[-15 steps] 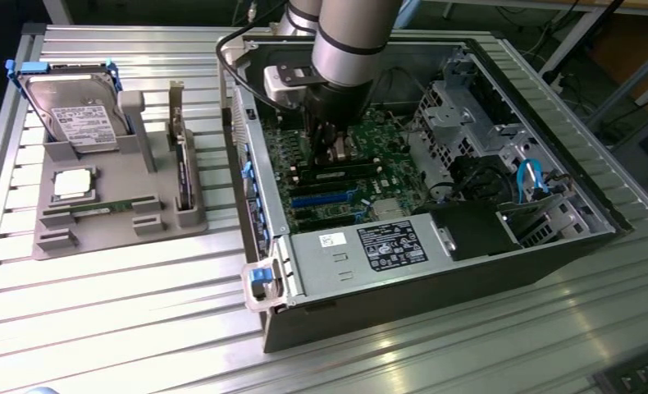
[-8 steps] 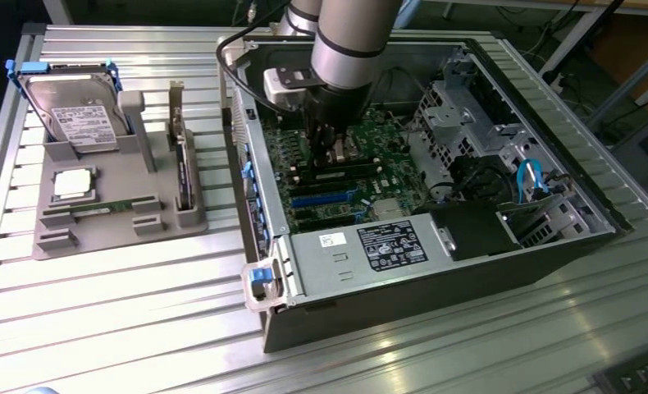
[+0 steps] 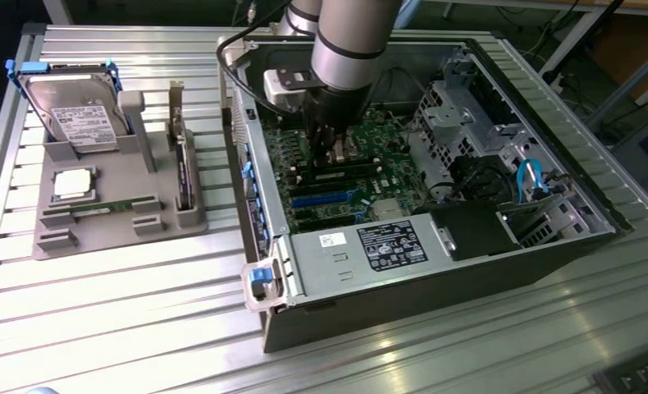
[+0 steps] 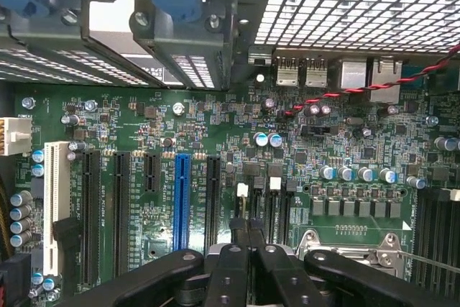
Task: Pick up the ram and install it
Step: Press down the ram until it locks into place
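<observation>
Broadly, a slatted metal table (image 3: pixel 105 312) carries an open PC case (image 3: pixel 412 287) lying on its side. The arm (image 3: pixel 352 41) reaches down into the case over the green motherboard (image 4: pixel 144 127).

Toward the exterior view's left of the case, a grey tray (image 3: pixel 116 238) sits on the table. It holds a silver drive (image 3: pixel 78 115) with blue tabs, an upright dark card (image 3: pixel 182 164) and a square chip (image 3: pixel 72 182).

The gripper (image 4: pixel 249 228) hangs low over the board by the narrow black memory slots, next to the blue slot (image 4: pixel 182 199). Its fingers (image 4: pixel 233 249) are pressed together, and nothing can be made out between them.

The ram (image 3: pixel 107 208) lies flat in the tray just below the chip. It is well apart from the gripper and outside the case.
</observation>
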You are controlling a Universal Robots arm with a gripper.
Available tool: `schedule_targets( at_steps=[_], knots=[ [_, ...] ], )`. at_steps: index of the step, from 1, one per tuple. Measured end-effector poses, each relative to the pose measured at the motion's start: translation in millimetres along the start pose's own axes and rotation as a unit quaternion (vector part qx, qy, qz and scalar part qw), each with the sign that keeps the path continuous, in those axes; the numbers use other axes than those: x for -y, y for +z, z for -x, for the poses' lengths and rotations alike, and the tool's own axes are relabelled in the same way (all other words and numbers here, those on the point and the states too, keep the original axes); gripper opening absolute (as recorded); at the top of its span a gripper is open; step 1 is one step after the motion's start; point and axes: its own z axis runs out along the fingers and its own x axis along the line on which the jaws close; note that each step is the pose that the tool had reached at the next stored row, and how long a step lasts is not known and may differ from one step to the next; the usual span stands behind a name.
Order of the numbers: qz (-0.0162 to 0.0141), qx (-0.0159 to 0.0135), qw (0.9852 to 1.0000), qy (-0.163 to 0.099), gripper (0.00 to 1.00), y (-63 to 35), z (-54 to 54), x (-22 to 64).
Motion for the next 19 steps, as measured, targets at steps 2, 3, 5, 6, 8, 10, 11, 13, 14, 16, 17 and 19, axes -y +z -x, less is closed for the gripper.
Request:
schedule_targets(
  at_steps=[2,3,5,6,8,10,11,13,14,16,17,19],
  knots=[
    [0.0015,0.0002,1.0000,0.000,0.11,-1.9,0.0,0.3],
    [0.0024,0.0000,1.0000,0.000,0.11,-2.9,0.0,0.4],
    [0.0028,0.0002,1.0000,0.000,0.11,-3.0,0.0,0.5],
    [0.0031,0.0000,1.0000,0.000,0.11,-3.2,-0.1,0.5],
    [0.0033,-0.0001,1.0000,0.000,0.11,-3.7,-0.2,0.5],
    [0.0035,0.0000,1.0000,0.000,0.11,-4.5,-0.2,0.6],
    [0.0038,-0.0001,1.0000,0.000,0.11,-5.5,-0.3,0.6],
    [0.0046,0.0001,1.0000,0.000,0.11,-10.3,-0.2,0.7],
    [0.0049,0.0001,1.0000,0.000,0.11,-12.2,-0.2,0.9],
    [0.0060,0.0001,1.0000,0.000,0.11,-16.4,-0.3,1.3],
    [0.0068,0.0002,1.0000,0.000,0.11,-19.0,-0.3,1.6],
    [0.0083,0.0002,1.0000,0.000,0.11,-22.1,-0.4,2.4]
  ],
)
